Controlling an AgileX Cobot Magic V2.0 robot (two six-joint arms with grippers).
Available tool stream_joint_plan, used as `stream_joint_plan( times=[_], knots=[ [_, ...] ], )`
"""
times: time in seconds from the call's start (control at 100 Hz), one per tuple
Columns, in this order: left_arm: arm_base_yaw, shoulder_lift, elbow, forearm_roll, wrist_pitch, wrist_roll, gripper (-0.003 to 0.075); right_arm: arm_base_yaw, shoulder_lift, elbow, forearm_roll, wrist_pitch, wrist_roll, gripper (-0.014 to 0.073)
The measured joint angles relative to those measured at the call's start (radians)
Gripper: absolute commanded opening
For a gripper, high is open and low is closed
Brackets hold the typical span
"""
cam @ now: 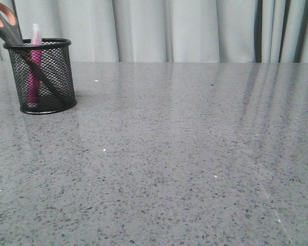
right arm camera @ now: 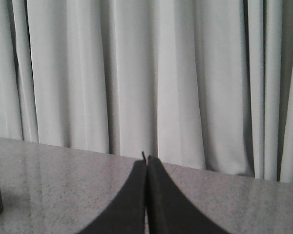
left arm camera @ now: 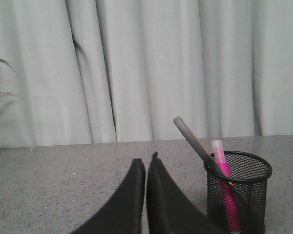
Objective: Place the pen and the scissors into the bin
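Grey speckled tabletop (cam: pixel 185 169) fills the near field in the front view, no arms in that shot. Left wrist view: left gripper (left arm camera: pixel 146 163) has both black fingers (left arm camera: pixel 129 195) pressed together, clenched on nothing, tips above the tabletop surface. Right wrist view: right gripper (right arm camera: pixel 146 160) same state, fingers (right arm camera: pixel 132 195) closed tip to tip, nothing between them. Further back, at far left in the front view, the bin (cam: pixel 43 77) stands upright on the tabletop. Pen (cam: pixel 35 64) is inside it, upright, pink body visible through the mesh, pale cap poking above the rim. Scissors (cam: pixel 5 24) are inside too, blades down, tilted, handles with orange-lined loop sticking out over the rim toward the left. Left wrist view shows the bin close beside the left fingers, apart from them. Behind everything: pale pleated curtain (cam: pixel 195 28).
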Motion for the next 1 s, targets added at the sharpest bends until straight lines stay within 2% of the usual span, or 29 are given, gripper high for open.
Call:
stream_joint_plan(
  times=[0.22, 1.0],
  knots=[
    [0.000, -0.035, 0.024, -0.006, 0.002, 0.000, -0.0021, 0.000, -0.101, 0.081, 0.002, 0.020, 0.000, -0.0068],
    [0.000, -0.035, 0.025, -0.007, 0.004, -0.002, -0.0021, 0.000, -0.106, 0.083, 0.004, 0.029, 0.000, -0.0068]
  ],
)
